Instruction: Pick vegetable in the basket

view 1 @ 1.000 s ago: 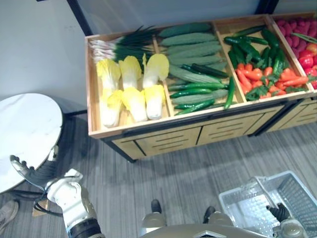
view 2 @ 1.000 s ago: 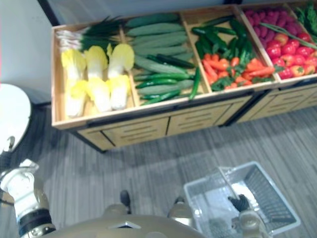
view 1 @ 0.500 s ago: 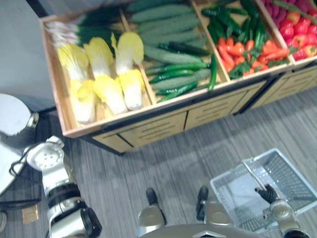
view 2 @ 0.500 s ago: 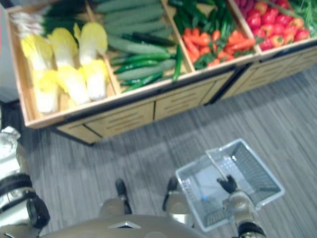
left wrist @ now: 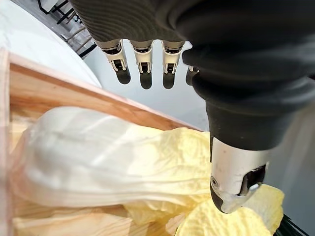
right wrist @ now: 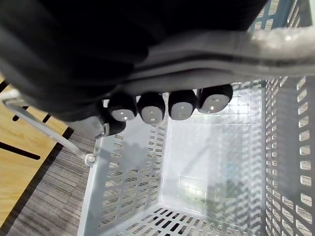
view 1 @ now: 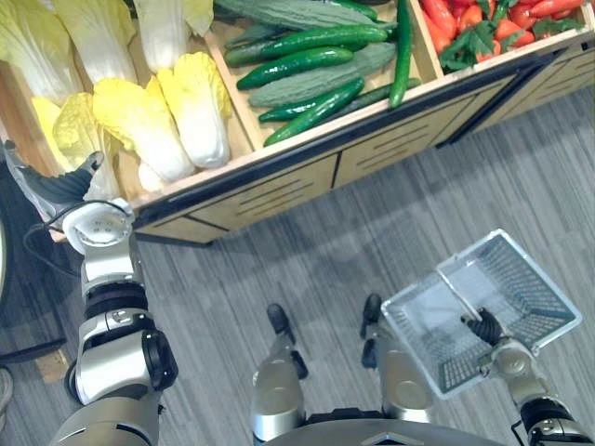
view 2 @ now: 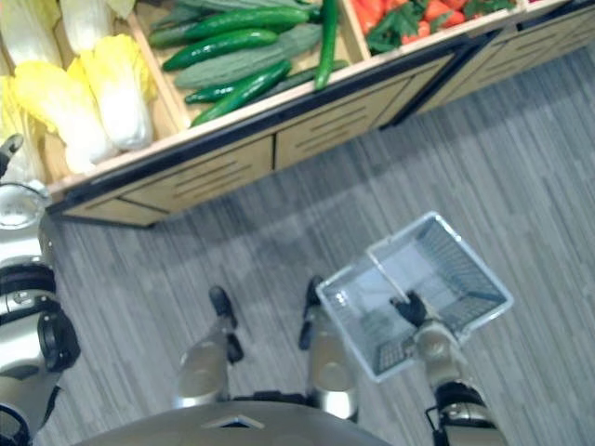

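Pale yellow napa cabbages (view 1: 139,121) lie in the left bin of a wooden produce stand (view 1: 279,186). My left hand (view 1: 54,189) is at the stand's front left corner beside them. In the left wrist view that hand (left wrist: 221,73) is open, fingers straight and thumb apart, just above one cabbage (left wrist: 98,162) without touching it. My right hand (view 1: 483,327) hangs low at the right, its fingers (right wrist: 152,108) curled round the handle (right wrist: 256,54) of an empty grey plastic basket (view 1: 525,293).
Green cucumbers (view 1: 307,65) fill the bin next to the cabbages. Carrots and green leaves (view 1: 465,23) lie further right. A white round table (left wrist: 34,44) stands to the left of the stand. Grey striped floor (view 1: 372,242) runs between the stand and the basket.
The camera has tilted down and closer to the stand. My left hand has risen from beside the round table to the cabbage bin's corner. The right hand still holds the basket.
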You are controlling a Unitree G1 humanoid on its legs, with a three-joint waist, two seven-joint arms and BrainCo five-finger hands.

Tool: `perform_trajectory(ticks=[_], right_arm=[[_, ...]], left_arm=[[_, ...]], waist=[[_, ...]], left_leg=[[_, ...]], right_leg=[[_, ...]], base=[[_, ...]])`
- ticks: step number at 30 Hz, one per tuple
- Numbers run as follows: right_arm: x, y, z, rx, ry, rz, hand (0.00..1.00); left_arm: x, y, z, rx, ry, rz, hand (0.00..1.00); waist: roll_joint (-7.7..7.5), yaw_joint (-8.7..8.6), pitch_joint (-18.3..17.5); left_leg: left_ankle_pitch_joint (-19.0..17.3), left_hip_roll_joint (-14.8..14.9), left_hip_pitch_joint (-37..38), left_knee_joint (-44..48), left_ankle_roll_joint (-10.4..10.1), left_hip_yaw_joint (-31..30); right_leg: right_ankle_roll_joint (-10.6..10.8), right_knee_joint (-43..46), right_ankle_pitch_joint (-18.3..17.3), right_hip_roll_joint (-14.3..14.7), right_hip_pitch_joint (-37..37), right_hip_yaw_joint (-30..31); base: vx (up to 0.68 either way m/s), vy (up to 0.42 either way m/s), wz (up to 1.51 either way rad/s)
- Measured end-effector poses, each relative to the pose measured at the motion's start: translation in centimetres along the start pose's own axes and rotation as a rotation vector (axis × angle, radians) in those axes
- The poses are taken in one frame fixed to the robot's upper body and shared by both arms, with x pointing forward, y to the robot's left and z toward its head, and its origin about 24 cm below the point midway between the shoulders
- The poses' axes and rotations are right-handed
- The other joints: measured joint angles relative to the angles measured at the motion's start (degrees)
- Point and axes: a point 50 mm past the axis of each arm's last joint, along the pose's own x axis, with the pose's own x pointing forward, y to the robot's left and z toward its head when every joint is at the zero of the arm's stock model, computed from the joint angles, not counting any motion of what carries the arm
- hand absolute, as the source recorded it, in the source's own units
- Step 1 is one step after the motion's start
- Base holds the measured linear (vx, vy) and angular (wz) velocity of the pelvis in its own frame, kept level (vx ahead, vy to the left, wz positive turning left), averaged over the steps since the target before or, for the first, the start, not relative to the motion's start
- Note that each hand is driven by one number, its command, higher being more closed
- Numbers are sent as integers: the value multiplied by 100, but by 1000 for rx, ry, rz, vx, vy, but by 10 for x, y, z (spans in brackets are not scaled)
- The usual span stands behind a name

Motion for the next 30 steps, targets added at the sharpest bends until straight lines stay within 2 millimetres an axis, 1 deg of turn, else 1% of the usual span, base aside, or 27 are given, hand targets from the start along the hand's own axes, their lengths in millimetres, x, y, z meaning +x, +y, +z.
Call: perform_trajectory(ticks=[7,11,13,17,23,30], right_arm=[[2,3,8,15,-31,8,100],[2,5,9,7,-36,15,100],[3,5,10,7,-40,14,100],[3,7,11,17,-45,16,100],[3,8,11,19,-43,15,100],[3,9,12,22,-44,17,100]], left_arm=[[3,-5,6,-47,26,1,0],[3,-4,-1,-83,88,25,0],[4,-3,-2,-102,100,37,0],[4,-2,-8,-94,126,42,0],[8,1,-5,-103,120,52,0],[10,-6,5,-131,126,41,0]], waist=[[-83,6,162],[-98,6,185],[-117,5,226],[-167,5,280],[-221,8,327],[-251,2,378]], left_leg=[[0,10,-75,0,0,-16],[0,12,-93,0,1,-3],[1,14,-82,0,2,1],[2,13,-77,0,3,5],[3,9,-87,0,4,45],[4,10,-87,0,5,46]], right_leg=[[0,15,0,11,-78,15],[0,74,-2,12,-137,54],[-1,90,-2,14,-139,66],[-1,111,-2,14,-160,99],[-1,155,-2,15,-233,175],[-1,158,-2,17,-238,182]], base=[[6,-1,-1],[36,-2,-3],[0,0,0],[0,0,0],[24,-2,-4],[40,-3,-1]])
